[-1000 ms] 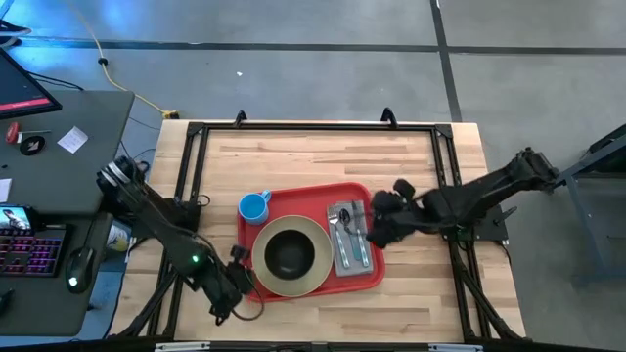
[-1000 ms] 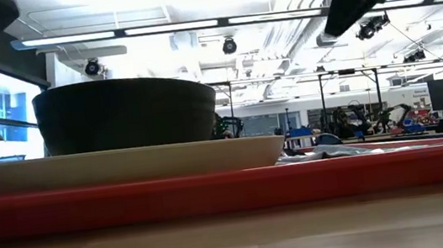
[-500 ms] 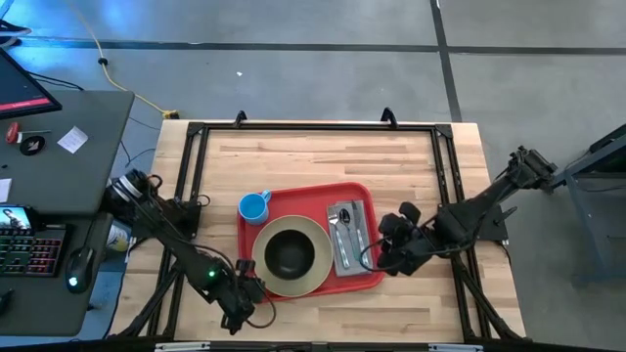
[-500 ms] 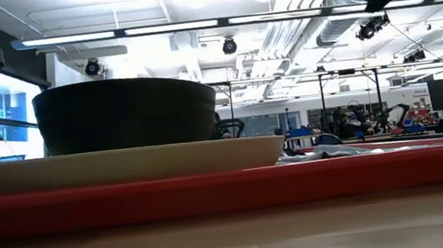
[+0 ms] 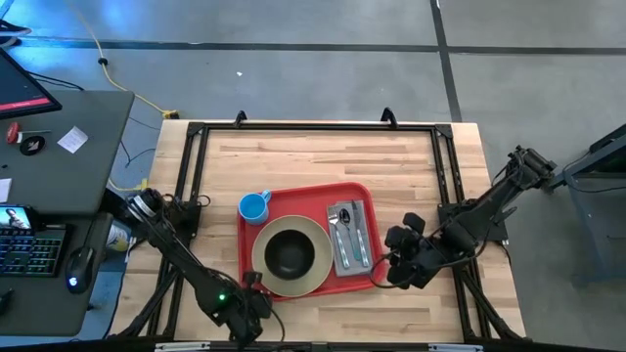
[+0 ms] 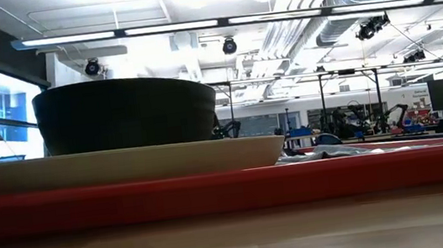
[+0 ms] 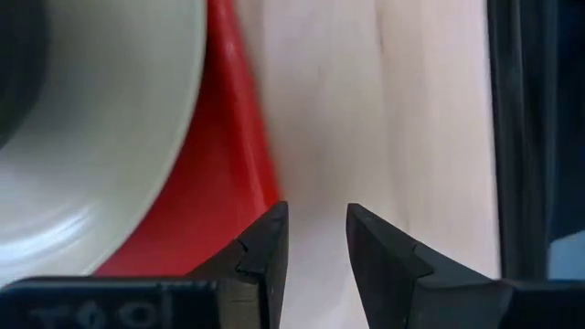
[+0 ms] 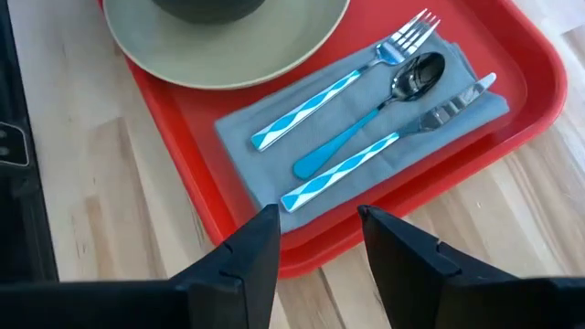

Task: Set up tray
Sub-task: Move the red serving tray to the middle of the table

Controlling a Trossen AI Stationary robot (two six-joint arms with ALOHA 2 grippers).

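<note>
The red tray [image 5: 310, 238] lies flat on the wooden table [image 5: 323, 156], a little toward the near edge and about midway between the side edges. On it sits a cream plate [image 5: 290, 256] with a dark bowl [image 5: 290, 254] in its middle. Beside the plate, toward the table's right edge, a grey napkin [image 5: 351, 238] is spread on the tray floor. A fork [image 8: 343, 82], a spoon [image 8: 375, 114] and a knife [image 8: 388, 142], the spoon with a plain blue handle and the others with blue and white ones, lie side by side on the napkin. A blue cup [image 5: 253, 207] stands at the tray's far left corner, by the rim.

The left pincer [image 7: 313, 242] is low by the table's near edge, just outside the tray's near left corner. Its fingers stand a narrow gap apart and hold nothing; bare wood shows between them.

The right pincer [image 8: 315, 242] hovers off the tray's right rim, near its near right corner, pointing at the napkin and cutlery. Its fingers are parted just as far and are empty too.

From table height the bowl [image 6: 125, 112] rises on the plate [image 6: 125, 164], above the tray's red rim [image 6: 229, 189].
</note>
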